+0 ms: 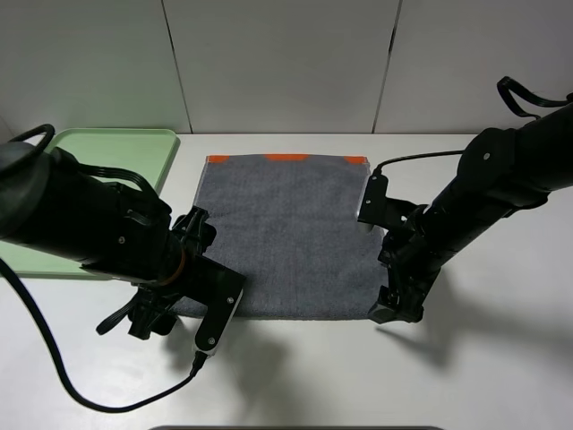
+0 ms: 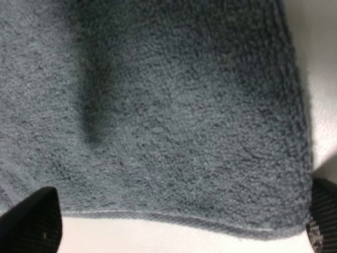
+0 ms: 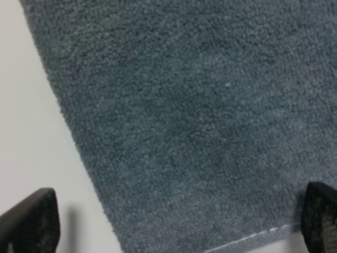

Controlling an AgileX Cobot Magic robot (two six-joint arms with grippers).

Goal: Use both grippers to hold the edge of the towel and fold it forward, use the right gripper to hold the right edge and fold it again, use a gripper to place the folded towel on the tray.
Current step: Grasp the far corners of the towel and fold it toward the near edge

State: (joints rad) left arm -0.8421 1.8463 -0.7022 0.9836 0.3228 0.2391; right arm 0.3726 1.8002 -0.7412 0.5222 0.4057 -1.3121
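White table (image 1: 501, 376), pale panelled wall (image 1: 286, 63)

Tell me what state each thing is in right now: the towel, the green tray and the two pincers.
towel, spread flat on the table, grey face up.
tray, on the table beside the towel, nothing on its visible part.
left pincer, open at the towel's near left corner.
right pincer, open at the towel's near right corner.

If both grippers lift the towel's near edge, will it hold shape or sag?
Likely floppy: the towel lies limp and flat on the table, so the middle should sag. Its fuzzy terry pile probably won't slip in the fingers.
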